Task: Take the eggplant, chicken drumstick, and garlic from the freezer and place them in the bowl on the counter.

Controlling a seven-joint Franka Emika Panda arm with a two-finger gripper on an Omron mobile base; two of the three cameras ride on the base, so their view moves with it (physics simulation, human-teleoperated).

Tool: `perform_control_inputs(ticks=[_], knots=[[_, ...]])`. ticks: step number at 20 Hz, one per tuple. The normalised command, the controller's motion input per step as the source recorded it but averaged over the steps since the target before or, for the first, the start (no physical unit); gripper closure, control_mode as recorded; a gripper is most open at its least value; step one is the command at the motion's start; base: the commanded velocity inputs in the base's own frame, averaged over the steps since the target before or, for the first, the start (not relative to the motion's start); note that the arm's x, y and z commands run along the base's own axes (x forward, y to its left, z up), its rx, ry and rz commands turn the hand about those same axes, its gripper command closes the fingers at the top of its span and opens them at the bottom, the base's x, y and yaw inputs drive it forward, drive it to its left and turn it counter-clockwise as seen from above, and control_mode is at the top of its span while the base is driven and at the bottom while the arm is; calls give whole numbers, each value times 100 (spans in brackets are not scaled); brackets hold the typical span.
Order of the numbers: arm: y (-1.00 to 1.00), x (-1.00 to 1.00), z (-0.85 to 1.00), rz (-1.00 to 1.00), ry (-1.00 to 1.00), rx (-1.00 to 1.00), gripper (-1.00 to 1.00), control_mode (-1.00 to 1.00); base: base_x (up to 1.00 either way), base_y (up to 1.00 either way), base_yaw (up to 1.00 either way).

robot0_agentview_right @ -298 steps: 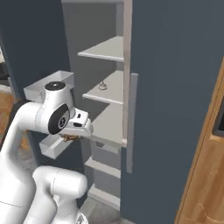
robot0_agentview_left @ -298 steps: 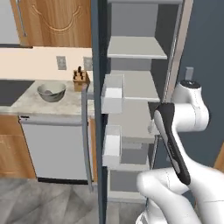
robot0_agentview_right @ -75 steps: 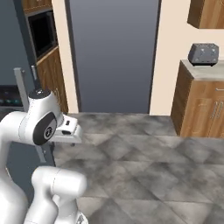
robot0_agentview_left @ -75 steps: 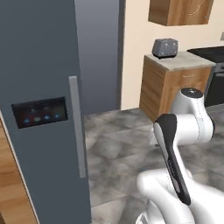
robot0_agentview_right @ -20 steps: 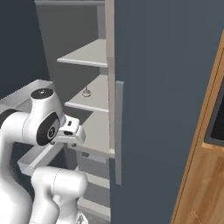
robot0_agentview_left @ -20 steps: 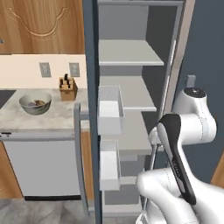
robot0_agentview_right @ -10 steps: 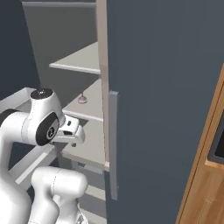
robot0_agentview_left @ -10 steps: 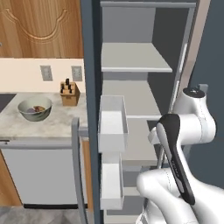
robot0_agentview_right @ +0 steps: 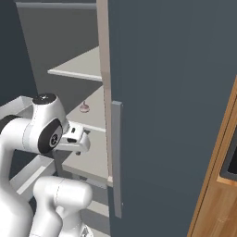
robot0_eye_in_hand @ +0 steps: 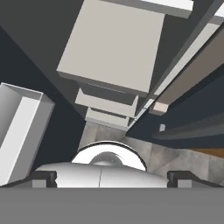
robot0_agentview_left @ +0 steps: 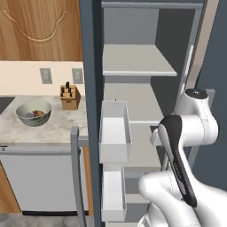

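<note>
On freezer shelf, garlic beyond fingers

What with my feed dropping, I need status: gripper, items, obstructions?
Gripper open, empty, at the open freezer. Eggplant and chicken drumstick seemingly in bowl. Small pale lump, likely garlic, on freezer shelf. Nothing blocking it.

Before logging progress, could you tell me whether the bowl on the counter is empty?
Not empty: the bowl on the counter holds a dark lump and an orange-brown one.
</note>
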Motion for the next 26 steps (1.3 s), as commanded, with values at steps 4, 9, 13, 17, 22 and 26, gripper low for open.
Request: perform_control_inputs(ticks=[4,9,13,17,22,26], knots=[[0,0,-17,5,-14,1,-100,-100,0,0,0],[3,23,-14,17,-30,9,-100,-100,0,0,0],[1,70,-1,18,-3,8,-100,-100,0,0,0],[6,70,-7,17,-9,1,-100,-100,0,0,0],[10,85,-7,13,-2,1,-100,-100,0,0,0],[11,79,0,5,7,3,-100,-100,0,0,0]])
